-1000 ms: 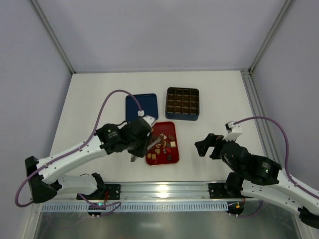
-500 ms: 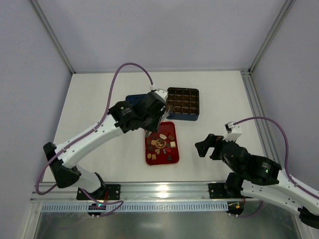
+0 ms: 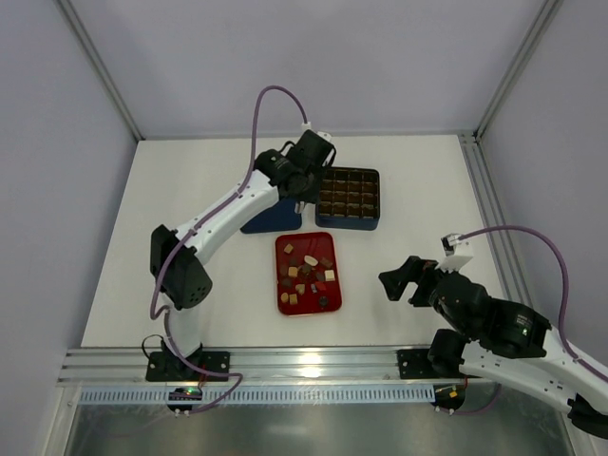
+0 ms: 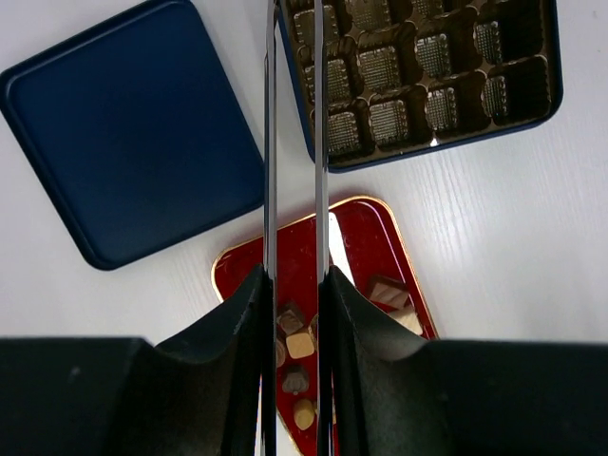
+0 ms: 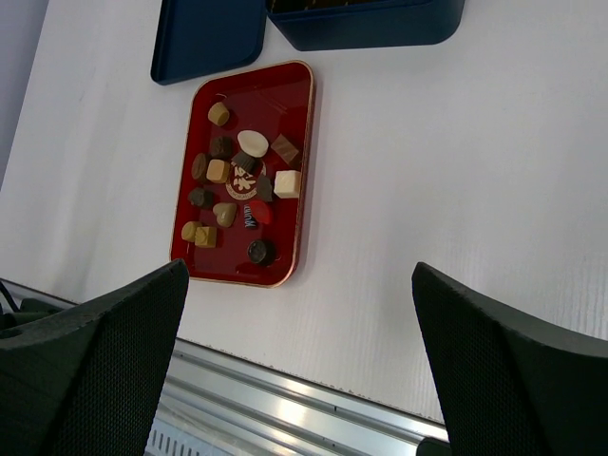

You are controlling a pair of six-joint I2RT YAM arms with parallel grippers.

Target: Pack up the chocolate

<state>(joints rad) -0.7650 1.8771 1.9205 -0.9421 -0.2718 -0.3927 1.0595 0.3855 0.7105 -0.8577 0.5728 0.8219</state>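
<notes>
The left arm reaches far out toward 12 o'clock, its left gripper (image 3: 304,195) pointing down over the box's 9 o'clock edge. Its 2 thin fingers (image 4: 270,142) stand parallel, a narrow slit apart. Their tips run off the wrist view, so I cannot tell whether they pinch a piece.

The lid (image 4: 133,123) lies flat at 11 o'clock of the tray (image 5: 285,233). The chocolate (image 3: 311,258) lies scattered in the tray, whose long axis runs 12 to 6. The box (image 3: 349,225) sits at 1 o'clock, a thin strip of table (image 3: 418,180) between them.

Bare table flanks the tray at 3 and 9 o'clock. At 3 o'clock the right gripper (image 3: 399,278) hangs well above the table on a folded arm, jaws spread wide and empty.
</notes>
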